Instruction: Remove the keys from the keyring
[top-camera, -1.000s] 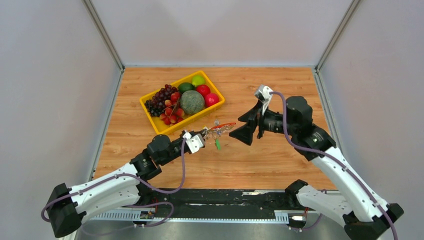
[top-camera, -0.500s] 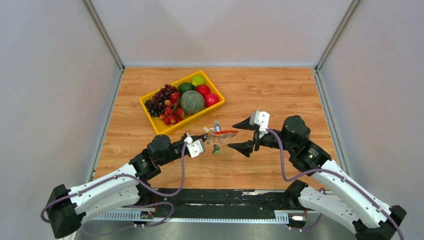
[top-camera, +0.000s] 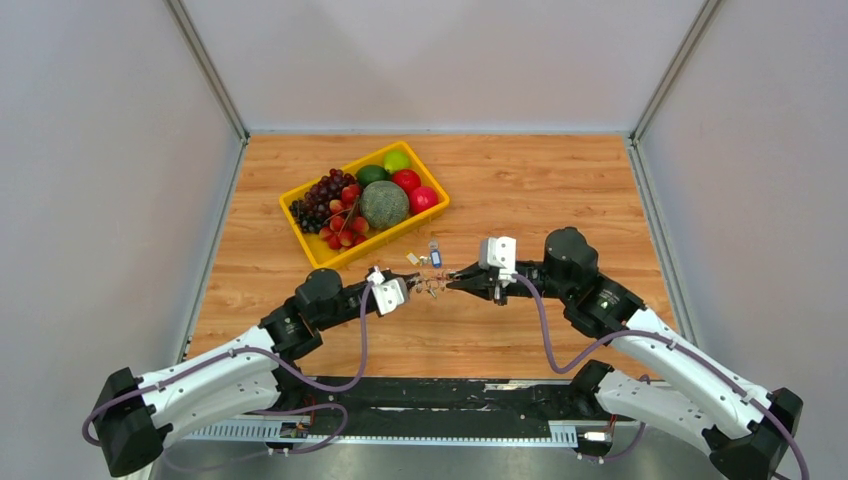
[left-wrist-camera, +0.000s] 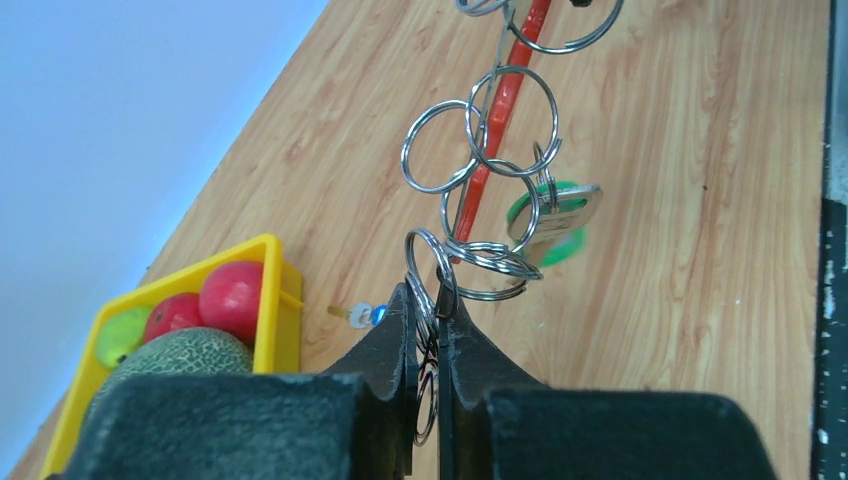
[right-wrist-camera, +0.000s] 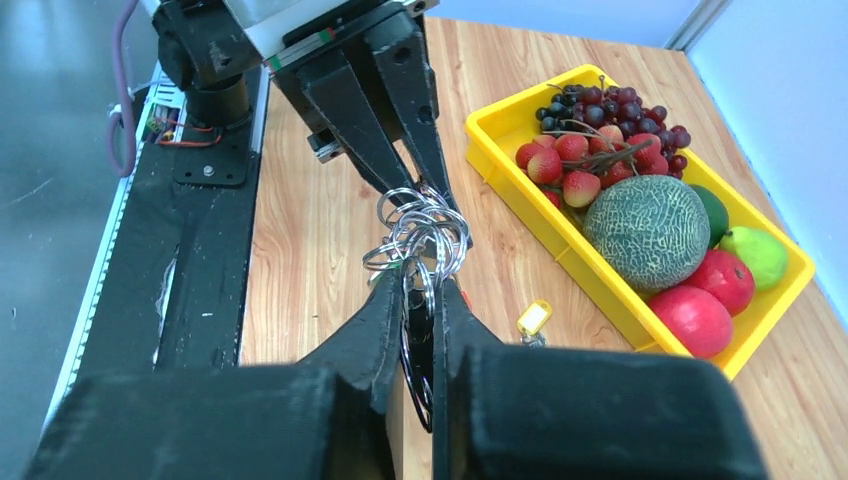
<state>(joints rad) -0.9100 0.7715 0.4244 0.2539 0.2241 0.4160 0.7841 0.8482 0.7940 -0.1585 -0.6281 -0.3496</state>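
We have the key bunch (left-wrist-camera: 480, 170) strung in the air between the two arms, well above the table (top-camera: 520, 180) and near the front of the yellow fruit tray (top-camera: 330, 255). The left gripper (left-wrist-camera: 428, 300) is clamped tight on one split ring at the near end of the chain. The right gripper (right-wrist-camera: 415, 300) is pinched closed at the far end. It probably holds another ring there, though its own fingers hide exactly what it has. The red keyring (left-wrist-camera: 497, 115) runs as a thin strip through the loops, and one key with a green head (left-wrist-camera: 555, 212) dangles from the middle.

We judge the whole bunch to be light and hard, but floppy as a chain. Each ring is stiff steel, smooth and slippery, and it swings freely on its neighbours, so nothing stays put unless it is pulled taut. The rings are springy and will resist being pried apart. The best places to hold are flat across a ring's wire, or on the broad head of the key. The key's head gives more surface than the thin round wire, which may twist out of the fingers.
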